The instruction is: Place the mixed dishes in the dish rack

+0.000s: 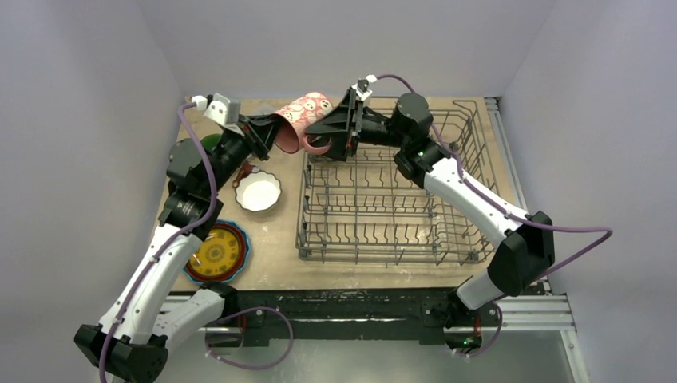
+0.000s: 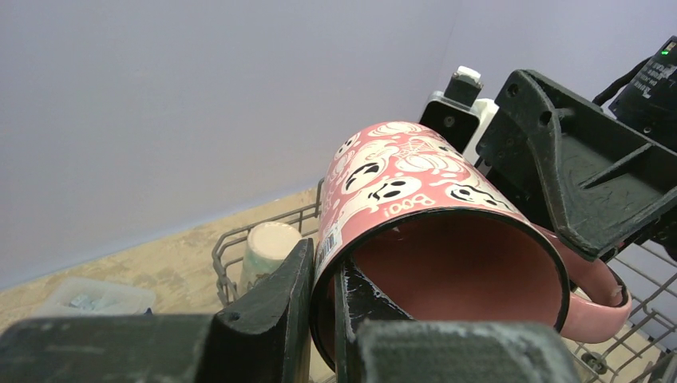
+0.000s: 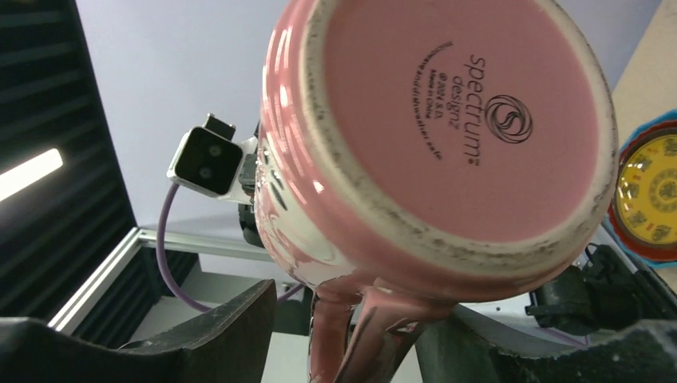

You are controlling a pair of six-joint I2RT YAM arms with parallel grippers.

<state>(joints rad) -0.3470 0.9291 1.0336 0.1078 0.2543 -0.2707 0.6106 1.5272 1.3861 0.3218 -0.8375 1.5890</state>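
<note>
The pink ghost-print mug (image 1: 302, 116) hangs tilted in the air over the far left corner of the grey wire dish rack (image 1: 383, 215). My left gripper (image 1: 267, 136) is shut on its rim, one finger inside and one outside, as the left wrist view (image 2: 323, 295) shows. My right gripper (image 1: 319, 136) is open, its fingers on either side of the mug's handle (image 3: 359, 327) with a gap on one side. A cream mug (image 2: 267, 247) stands upside down in the rack's corner. A white scalloped bowl (image 1: 258, 191) and a yellow-patterned plate (image 1: 215, 251) lie on the table left of the rack.
A small red-brown tool (image 1: 243, 171) lies beside the bowl under my left arm. A clear plastic box (image 2: 96, 297) sits on the table at the far left. Walls close in behind and on both sides.
</note>
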